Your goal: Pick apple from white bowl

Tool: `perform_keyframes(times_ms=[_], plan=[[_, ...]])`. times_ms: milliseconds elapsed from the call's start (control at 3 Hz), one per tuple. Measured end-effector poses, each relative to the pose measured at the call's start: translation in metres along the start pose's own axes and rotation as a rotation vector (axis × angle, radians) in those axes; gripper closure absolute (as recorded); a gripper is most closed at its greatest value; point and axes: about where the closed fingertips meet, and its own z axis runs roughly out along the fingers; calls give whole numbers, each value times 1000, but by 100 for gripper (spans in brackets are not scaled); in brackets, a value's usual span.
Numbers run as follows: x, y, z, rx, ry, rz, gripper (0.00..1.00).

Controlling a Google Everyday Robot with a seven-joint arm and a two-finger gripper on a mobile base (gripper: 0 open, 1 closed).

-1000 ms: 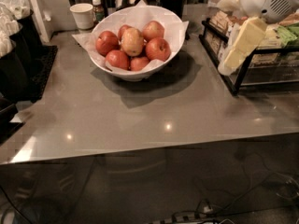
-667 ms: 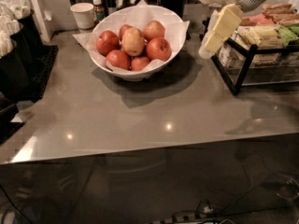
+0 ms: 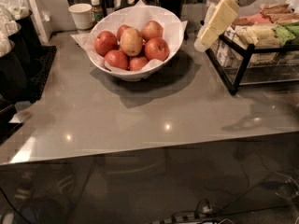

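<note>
The white bowl (image 3: 140,66) stands at the back middle of the grey counter, lined with white paper. It holds several red apples (image 3: 156,49) and one yellowish apple (image 3: 131,41) on top. My gripper (image 3: 208,34) hangs at the upper right, to the right of the bowl's rim and above the counter. Its pale yellow fingers (image 3: 219,17) point down and to the left. It holds nothing that I can see.
A black wire rack (image 3: 254,62) with snack packets stands at the right. A small white paper cup (image 3: 81,16) and a small bottle (image 3: 96,9) stand behind the bowl at left. Dark equipment (image 3: 18,64) lines the left edge. The counter's front edge runs across the lower frame.
My gripper has moved left from over the wire rack toward the bowl. The view has not shifted, and the bowl sits in the same place. The apples have not moved.
</note>
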Motion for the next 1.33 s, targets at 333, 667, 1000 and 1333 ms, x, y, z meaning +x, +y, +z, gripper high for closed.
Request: perform_keyframes(times_ms=[333,667,1000,1333], plan=[[-9,-27,32,12,-61,-24,0],[-26,-47,76,-30,-99,-64,0],[-42,-58,121,-90,-115,-104,0],[-43,-60,121,-84,-119,-102,4]])
